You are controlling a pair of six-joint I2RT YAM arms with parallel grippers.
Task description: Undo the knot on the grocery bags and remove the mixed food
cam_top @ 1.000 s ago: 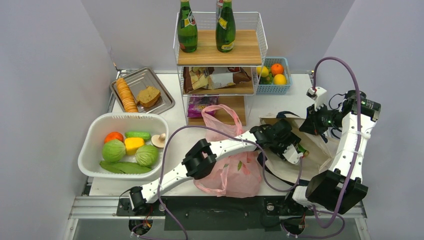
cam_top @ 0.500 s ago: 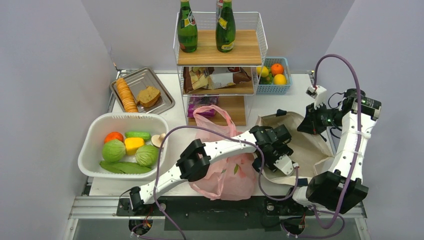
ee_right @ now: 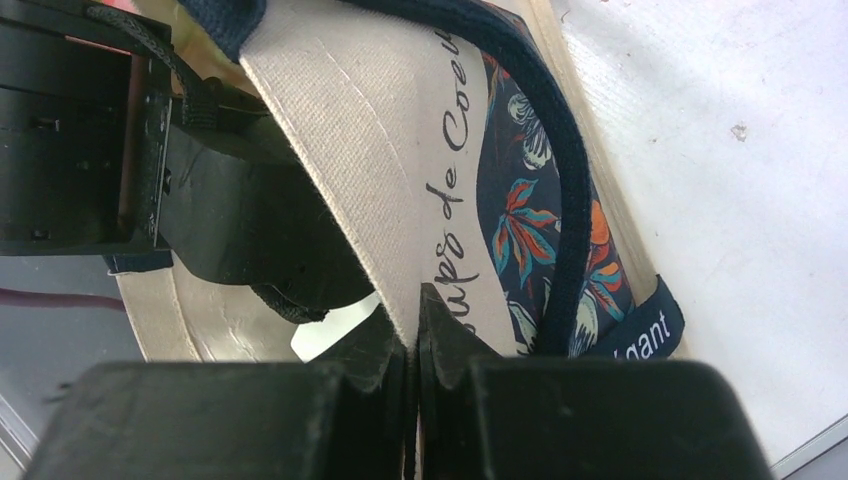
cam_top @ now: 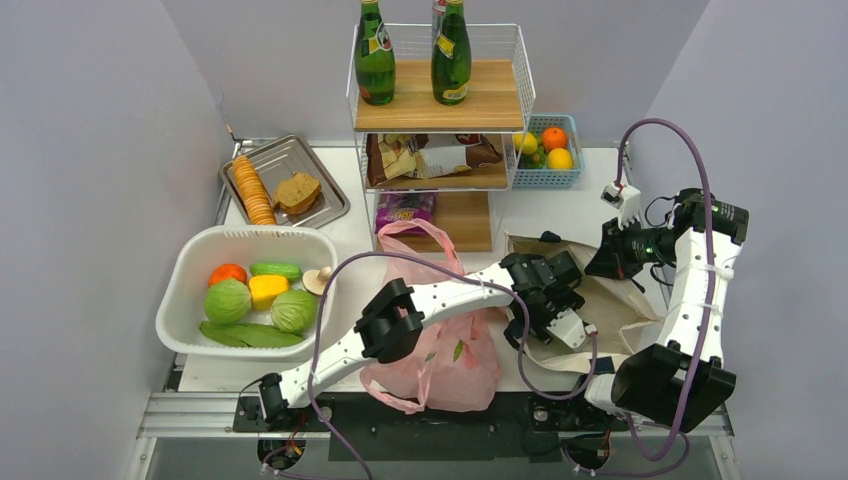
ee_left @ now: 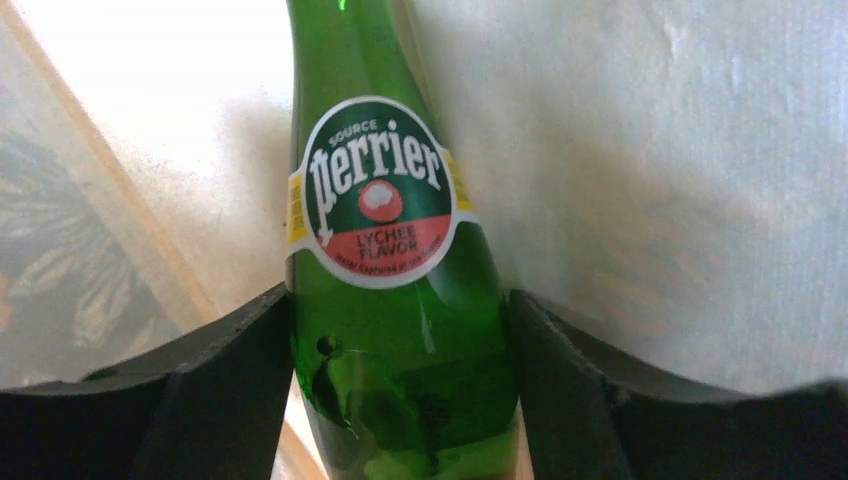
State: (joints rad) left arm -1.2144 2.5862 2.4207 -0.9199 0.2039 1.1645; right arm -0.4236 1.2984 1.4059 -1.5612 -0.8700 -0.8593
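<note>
The pink grocery bag [cam_top: 440, 350] lies crumpled under my left arm at the near edge, one loop handle [cam_top: 425, 232] reaching towards the rack; I cannot make out a knot. My left gripper [cam_top: 562, 325] is inside the beige canvas tote [cam_top: 615, 300]. In the left wrist view it [ee_left: 400, 400] is shut on a green Perrier bottle [ee_left: 385, 230], one finger on each side of the glass. My right gripper [cam_top: 598, 262] is shut on the tote's rim [ee_right: 380, 180], pinching the canvas edge between its fingers [ee_right: 412, 330]. The bottle is hidden in the top view.
A white tub [cam_top: 190, 265] at the left holds cabbages, a green vegetable [cam_top: 275, 269], a mushroom [cam_top: 318, 281] and other produce. A wire rack [cam_top: 440, 105] with two green bottles stands at the back. A blue fruit basket [cam_top: 548, 150] and a metal tray [cam_top: 285, 180] flank it.
My left gripper has drawn back towards the near edge with the bottle. The pink bag has slid nearer. The tote has sagged flatter, and my right gripper has shifted slightly left with its rim.
</note>
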